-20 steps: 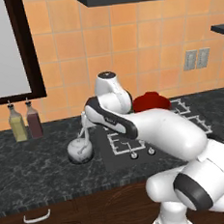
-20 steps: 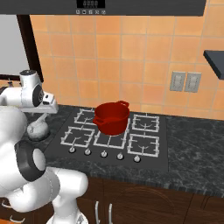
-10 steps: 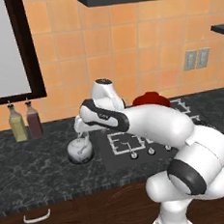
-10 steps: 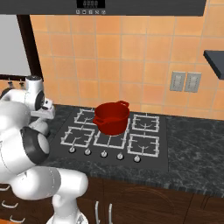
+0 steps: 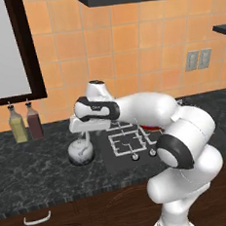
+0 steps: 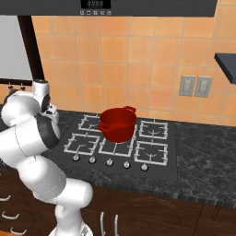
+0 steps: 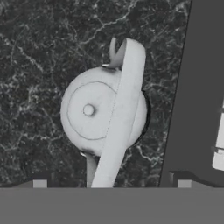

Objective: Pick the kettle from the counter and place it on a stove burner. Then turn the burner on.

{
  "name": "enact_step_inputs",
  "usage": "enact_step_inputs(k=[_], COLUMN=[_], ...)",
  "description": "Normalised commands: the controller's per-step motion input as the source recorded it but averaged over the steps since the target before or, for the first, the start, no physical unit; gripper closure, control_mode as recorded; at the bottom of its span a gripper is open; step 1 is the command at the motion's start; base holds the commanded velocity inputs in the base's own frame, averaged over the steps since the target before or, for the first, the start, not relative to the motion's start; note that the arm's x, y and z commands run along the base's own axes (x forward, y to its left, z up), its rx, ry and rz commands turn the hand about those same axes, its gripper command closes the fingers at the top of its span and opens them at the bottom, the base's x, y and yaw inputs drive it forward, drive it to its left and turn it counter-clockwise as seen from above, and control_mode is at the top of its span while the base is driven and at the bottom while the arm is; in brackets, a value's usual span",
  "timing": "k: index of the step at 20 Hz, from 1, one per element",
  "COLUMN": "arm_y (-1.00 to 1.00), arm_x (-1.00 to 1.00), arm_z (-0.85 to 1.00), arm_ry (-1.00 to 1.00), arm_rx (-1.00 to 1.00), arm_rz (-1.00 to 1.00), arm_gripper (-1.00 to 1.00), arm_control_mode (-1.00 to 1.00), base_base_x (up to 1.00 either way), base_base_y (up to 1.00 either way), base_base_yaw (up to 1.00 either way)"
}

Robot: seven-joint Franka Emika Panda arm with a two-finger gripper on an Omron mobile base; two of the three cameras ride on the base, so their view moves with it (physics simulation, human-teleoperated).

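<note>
The small silver-grey kettle (image 5: 81,152) stands on the dark marbled counter (image 5: 32,167), just left of the black cooktop. From above, the kettle (image 7: 94,111) shows its round lid, with the arched handle (image 7: 123,109) crossing over it. My gripper (image 5: 83,136) hangs straight above the kettle, open. Its fingertips (image 7: 39,183) stand wide apart on either side of the handle's near end, and the gripper (image 7: 111,184) holds nothing. The nearest stove burner (image 5: 127,143) is bare; in the right base view this burner (image 6: 83,144) lies front left, and my arm hides the kettle.
A red pot (image 6: 117,123) sits on the cooktop's middle burners. Small round knobs (image 6: 109,162) line the cooktop's front edge. Two bottles (image 5: 17,126) stand against the tiled wall at the left. The cooktop's edge (image 7: 197,87) runs close beside the kettle.
The hand has come down a little over the kettle, and the arm's elbow has swung higher and away from the cameras. The kettle has not moved.
</note>
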Motion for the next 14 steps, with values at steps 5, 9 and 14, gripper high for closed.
enact_step_inputs(k=[5, 9, 14], arm_y=[0.0, 0.01, 0.08], arm_x=[0.24, 0.07, 0.04], arm_z=[-0.39, -0.18, -0.21], arm_ry=[0.0, 0.0, 0.0], arm_rx=[0.0, 0.0, 0.0], arm_rz=[0.0, 0.0, 0.0], arm_gripper=[-1.0, -1.0, -1.0], arm_control_mode=[-1.0, -1.0, -1.0], base_base_x=[0.0, 0.0, 0.0], base_base_y=[0.0, 0.0, 0.0], base_base_yaw=[0.0, 0.0, 0.0])
